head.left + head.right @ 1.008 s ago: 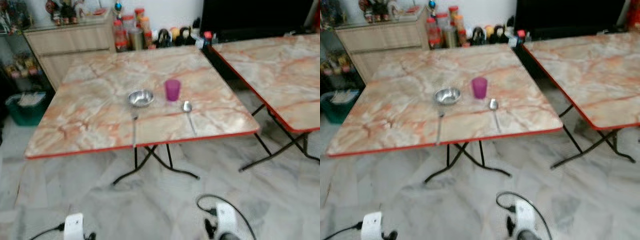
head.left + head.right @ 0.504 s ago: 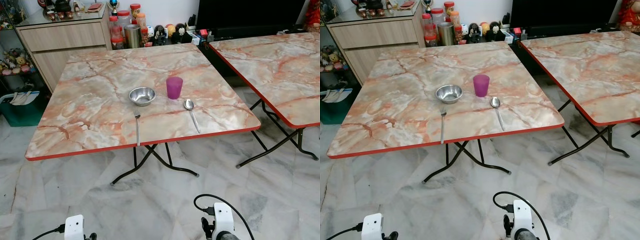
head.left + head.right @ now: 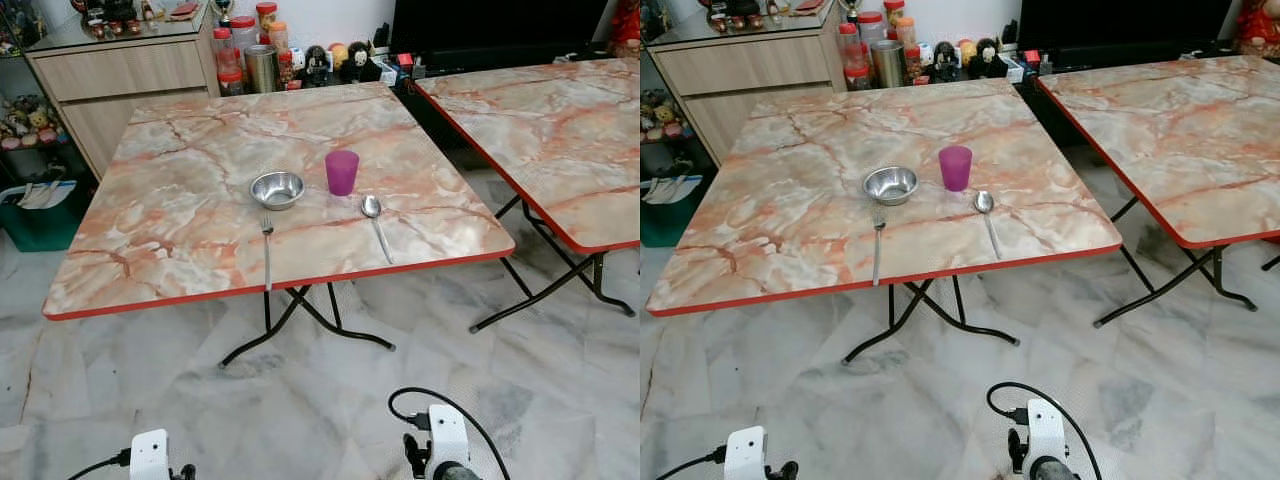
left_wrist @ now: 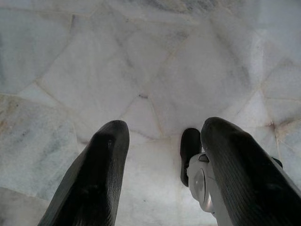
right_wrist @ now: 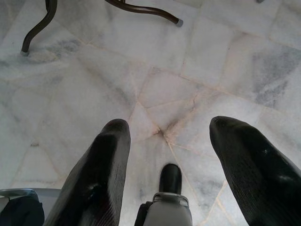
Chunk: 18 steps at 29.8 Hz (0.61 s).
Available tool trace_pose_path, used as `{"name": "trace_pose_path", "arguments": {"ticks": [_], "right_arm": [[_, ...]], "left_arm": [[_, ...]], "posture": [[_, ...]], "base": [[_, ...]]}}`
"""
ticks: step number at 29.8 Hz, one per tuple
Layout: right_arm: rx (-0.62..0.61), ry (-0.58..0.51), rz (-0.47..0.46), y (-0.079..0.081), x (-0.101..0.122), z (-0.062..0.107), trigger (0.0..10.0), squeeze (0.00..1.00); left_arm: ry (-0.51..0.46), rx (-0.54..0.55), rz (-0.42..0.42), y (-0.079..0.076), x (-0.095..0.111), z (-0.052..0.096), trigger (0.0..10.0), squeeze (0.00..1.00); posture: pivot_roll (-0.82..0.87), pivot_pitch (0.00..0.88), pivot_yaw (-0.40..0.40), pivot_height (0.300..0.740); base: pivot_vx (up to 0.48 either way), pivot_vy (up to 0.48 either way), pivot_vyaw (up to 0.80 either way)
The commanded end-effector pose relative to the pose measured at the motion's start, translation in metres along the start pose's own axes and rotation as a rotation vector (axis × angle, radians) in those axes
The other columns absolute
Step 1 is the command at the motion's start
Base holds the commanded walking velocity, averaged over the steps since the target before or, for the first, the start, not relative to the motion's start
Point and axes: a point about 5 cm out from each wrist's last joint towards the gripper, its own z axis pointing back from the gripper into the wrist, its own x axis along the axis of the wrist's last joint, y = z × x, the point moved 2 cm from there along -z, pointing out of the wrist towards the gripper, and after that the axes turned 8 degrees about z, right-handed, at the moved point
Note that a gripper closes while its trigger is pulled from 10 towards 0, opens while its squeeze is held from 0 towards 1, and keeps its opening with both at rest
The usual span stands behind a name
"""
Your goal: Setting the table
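Marble table [image 3: 180, 210] fills the eye view's middle: bowl [image 3: 277, 188], cup [image 3: 342, 172], fork [image 3: 267, 252] and spoon [image 3: 375, 222] lie laid as one place. Left wrist view: left gripper [image 4: 162, 174] spread over floor. Right wrist view: right gripper [image 5: 169, 169] likewise apart, empty. Any approach wants slow steps.

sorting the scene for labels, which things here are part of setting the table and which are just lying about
Part of the job:
steel bowl
purple cup
fork
spoon
marble table

Lying about:
jars on the floor behind
green bin
second table
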Motion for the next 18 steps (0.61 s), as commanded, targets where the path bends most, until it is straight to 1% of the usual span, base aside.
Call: {"name": "trace_pose_path", "arguments": {"ticks": [1,5,8,11,12,13,15,18], "right_arm": [[0.0,-0.006,0.0,0.0001,0.0033,-0.0007,10.0,0.0],[0.0,-0.008,0.003,0.0,0.0035,-0.0008,10.0,0.0],[0.002,-0.012,0.023,0.0001,0.004,-0.0007,10.0,0.0],[0.004,-0.013,0.024,0.0005,0.0039,-0.0007,10.0,0.0],[0.003,-0.012,0.023,0.0005,0.0038,-0.0007,10.0,0.0],[-0.003,-0.011,-0.008,0.0,0.0037,-0.0007,10.0,0.0],[-0.006,-0.01,-0.02,-0.0001,0.0036,-0.0007,10.0,0.0],[-0.004,-0.013,-0.006,-0.0001,0.0043,-0.0008,10.0,0.0]], "left_arm": [[0.012,0.011,0.003,0.0016,-0.0051,0.001,10.0,0.0],[0.021,0.011,0.002,0.0013,-0.0077,0.0014,10.0,0.0],[0.024,0.012,0.005,0.0011,-0.0089,0.0016,10.0,0.0],[0.024,0.012,0.007,0.0012,-0.0093,0.0017,10.0,0.0],[0.024,0.012,0.007,0.0012,-0.0094,0.0017,10.0,0.0],[0.025,0.012,0.007,0.0013,-0.0097,0.0018,10.0,0.0],[0.025,0.012,0.006,0.0014,-0.0097,0.0018,10.0,0.0],[0.025,0.012,0.007,0.0014,-0.0098,0.0019,10.0,0.0]], "posture": [[0.04,0.0,0.036,0.74],[0.04,0.0,0.035,0.74],[0.05,0.0,0.032,0.74],[0.05,0.0,0.031,0.74],[0.05,0.0,0.031,0.74],[0.05,0.0,0.031,0.74],[0.05,0.0,0.031,0.74],[0.05,0.0,0.032,0.74]], "base": [[0.0,0.0,0.0],[0.0,0.0,0.0],[0.0,0.0,0.0],[0.0,0.0,0.51],[0.0,0.0,0.51],[0.0,0.0,0.0],[0.0,0.0,0.0],[0.0,0.0,0.0]]}}
